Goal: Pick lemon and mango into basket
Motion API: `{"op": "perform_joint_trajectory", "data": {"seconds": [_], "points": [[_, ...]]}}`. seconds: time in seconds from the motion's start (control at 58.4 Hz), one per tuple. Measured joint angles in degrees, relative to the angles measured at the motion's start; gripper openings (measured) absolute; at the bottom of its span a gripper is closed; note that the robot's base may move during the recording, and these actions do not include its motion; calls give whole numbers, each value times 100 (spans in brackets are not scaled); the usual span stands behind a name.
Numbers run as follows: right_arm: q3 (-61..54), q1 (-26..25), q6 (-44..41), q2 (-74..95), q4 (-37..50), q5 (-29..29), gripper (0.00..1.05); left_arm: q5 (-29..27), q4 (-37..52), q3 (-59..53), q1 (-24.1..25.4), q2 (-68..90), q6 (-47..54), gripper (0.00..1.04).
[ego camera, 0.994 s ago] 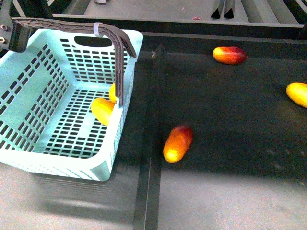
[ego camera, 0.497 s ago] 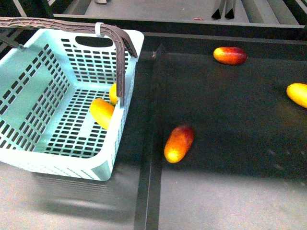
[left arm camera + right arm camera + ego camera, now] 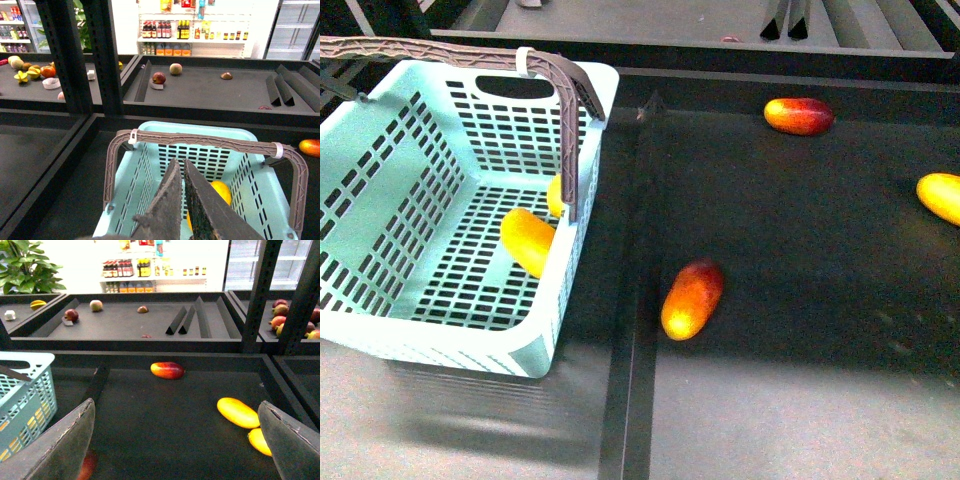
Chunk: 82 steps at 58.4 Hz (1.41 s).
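Note:
The mint-teal basket [image 3: 380,210] stands at the left with its brown handle [image 3: 570,120] up. Inside it lie the plain yellow-orange mango [image 3: 527,241] and, partly behind the handle's upright, the small yellow lemon [image 3: 554,196]. Neither gripper shows in the front view. In the left wrist view my left gripper [image 3: 180,170] is shut and empty above the basket [image 3: 150,170]; a yellow fruit [image 3: 222,191] shows beside its fingers, and I cannot tell which one it is. In the right wrist view my right gripper [image 3: 176,437] is open and empty over the dark shelf.
Two red-and-yellow mangoes lie on the dark shelf, one near the divider [image 3: 692,299] and one at the back [image 3: 799,116]. A yellow mango [image 3: 940,196] lies at the right edge; the right wrist view shows two [image 3: 238,412]. A raised divider [image 3: 642,250] runs beside the basket.
The mango in the basket has rolled a little toward the front left. The dark arm part by the handle's left end has left the front view.

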Motion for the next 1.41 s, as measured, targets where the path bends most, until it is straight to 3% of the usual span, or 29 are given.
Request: {"op": "perform_joint_trajectory", "data": {"seconds": [0.051,0.103,0.206,0.805,1.302,1.405], "points": [[0,0,0,0,0,0,96,55,-136,-85,61,-223,0,3],[0,0,0,0,0,0,96,446,-297,-166,315,-459,4,3],[0,0,0,0,0,2,96,522,-341,-341,557,-737,15,3],[0,0,0,0,0,2,96,570,-2312,-531,570,-2983,20,3],[0,0,0,0,0,0,96,570,-3324,-531,570,-3995,20,3],[0,0,0,0,0,2,96,573,-4225,-531,570,-4811,20,3]]}}
